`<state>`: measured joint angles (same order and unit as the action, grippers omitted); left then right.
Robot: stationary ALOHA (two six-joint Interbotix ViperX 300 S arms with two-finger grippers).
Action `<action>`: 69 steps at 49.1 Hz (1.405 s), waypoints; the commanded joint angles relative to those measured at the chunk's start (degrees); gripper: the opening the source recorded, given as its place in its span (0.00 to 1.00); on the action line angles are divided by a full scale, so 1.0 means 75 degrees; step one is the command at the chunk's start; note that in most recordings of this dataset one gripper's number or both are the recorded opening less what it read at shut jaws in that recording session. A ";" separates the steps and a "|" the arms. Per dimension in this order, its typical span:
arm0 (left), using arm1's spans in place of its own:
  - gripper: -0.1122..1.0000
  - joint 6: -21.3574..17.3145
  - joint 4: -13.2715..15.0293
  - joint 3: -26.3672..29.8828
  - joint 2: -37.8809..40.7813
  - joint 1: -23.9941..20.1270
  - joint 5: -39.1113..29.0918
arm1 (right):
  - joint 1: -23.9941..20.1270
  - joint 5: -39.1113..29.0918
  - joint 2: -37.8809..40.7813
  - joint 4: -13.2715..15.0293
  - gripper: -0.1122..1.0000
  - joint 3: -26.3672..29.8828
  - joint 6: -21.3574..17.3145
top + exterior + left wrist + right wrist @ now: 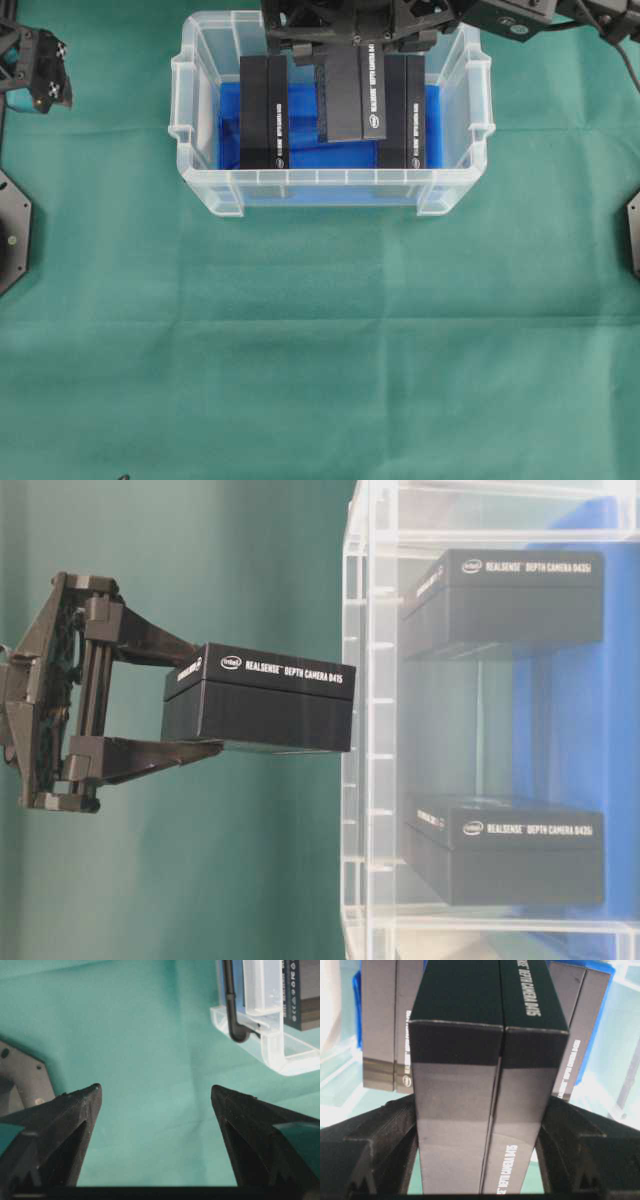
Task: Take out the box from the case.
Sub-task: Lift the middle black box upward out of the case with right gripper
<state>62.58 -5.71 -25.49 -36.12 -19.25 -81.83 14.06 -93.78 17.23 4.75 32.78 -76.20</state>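
The clear case [320,178] stands at the back centre on the green cloth, with a blue cloth [305,120] lining its bottom. My right gripper [350,50] is shut on a black box [350,95] and holds it above the case's opening. In the table-level view this box [270,705] is outside the case's rim [370,730], pinched between the right gripper's [205,705] fingers. Two more black boxes [265,110] [403,110] stand inside the case, left and right. My left gripper [40,75] hovers open at the far left, with nothing between its fingers.
Green cloth [320,350] covers the whole table in front of the case. Arm mounts sit at the left edge [10,230] and right edge [632,230]. A black cable [230,1005] hangs beside the case's corner [270,1045] in the left wrist view.
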 commanded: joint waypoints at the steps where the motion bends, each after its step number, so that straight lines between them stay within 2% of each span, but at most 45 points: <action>1: 0.91 0.0000 -0.0035 0.0082 -0.0035 -0.0023 0.0023 | 0.0012 0.0000 -0.0434 -0.0012 0.71 0.0258 0.0012; 60: 0.91 -0.0012 -0.0023 0.0082 -0.0035 -0.0023 0.0012 | 0.0012 0.0023 -0.0434 0.0012 0.71 0.0246 0.0012; 69: 0.91 -0.0012 -0.0023 0.0082 -0.0035 -0.0023 0.0012 | -0.0152 -0.0012 -0.0457 0.0000 0.71 0.0258 -0.0023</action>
<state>62.58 -5.71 -25.49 -36.12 -19.25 -81.83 13.80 -93.78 17.23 4.75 32.78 -76.20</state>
